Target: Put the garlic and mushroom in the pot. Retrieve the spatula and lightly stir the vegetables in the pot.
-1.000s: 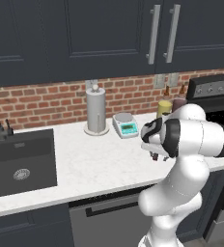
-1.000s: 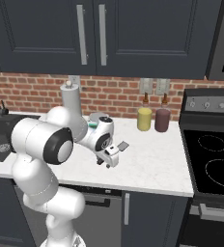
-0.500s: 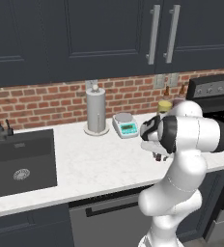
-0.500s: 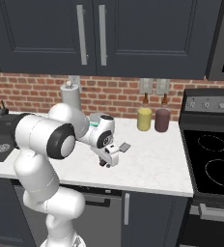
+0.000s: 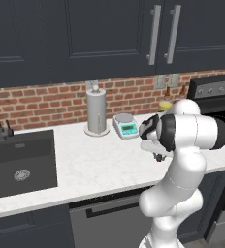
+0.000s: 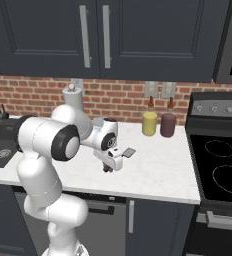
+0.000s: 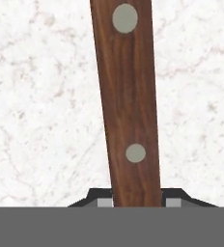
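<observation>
Spatula (image 7: pixel 127 101) handle, brown wood with two pale rivets, running up between jaws in hand view over white marble counter (image 7: pixel 36 96). Grey blade (image 6: pixel 129 152) visible from right base only. Jaws clamped on spatula; fingertips mostly hidden.

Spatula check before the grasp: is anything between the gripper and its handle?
Nothing. In the hand view the spatula handle runs straight down between the gripper tips, bare marble counter either side.
</observation>
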Controlling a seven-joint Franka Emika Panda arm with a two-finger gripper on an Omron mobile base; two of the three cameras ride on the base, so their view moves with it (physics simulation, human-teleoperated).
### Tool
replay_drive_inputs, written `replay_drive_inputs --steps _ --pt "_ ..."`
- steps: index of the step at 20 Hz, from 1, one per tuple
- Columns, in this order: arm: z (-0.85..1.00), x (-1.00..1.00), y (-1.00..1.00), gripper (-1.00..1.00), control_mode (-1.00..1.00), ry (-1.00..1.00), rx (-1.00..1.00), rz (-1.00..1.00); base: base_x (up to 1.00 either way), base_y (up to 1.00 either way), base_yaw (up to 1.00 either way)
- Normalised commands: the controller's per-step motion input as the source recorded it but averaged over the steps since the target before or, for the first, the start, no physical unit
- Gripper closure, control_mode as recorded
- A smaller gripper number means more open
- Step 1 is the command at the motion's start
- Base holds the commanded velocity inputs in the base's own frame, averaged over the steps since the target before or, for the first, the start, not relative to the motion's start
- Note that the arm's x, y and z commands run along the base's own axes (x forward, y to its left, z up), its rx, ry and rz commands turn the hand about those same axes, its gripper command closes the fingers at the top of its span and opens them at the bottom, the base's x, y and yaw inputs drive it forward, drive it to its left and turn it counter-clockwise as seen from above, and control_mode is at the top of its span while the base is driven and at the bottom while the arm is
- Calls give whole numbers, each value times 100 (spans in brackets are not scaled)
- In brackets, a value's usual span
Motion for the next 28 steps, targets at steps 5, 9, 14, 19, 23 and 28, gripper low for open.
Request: replay_drive_inputs --steps 5,9,14,19,23,28 --pt "-53 0 -5 100 -100 0 -19 0 0 0 0" --pt "-68 0 -13 100 -100 0 -14 0 0 0 0" --pt "-72 0 -36 100 -100 0 9 1 0 0 0" --pt "-56 0 -49 100 -100 0 22 7 0 0 0" --pt "-99 -11 -39 100 -100 -19 10 11 0 0 0" --pt "-97 -30 -29 100 -100 -35 1 9 0 0 0"
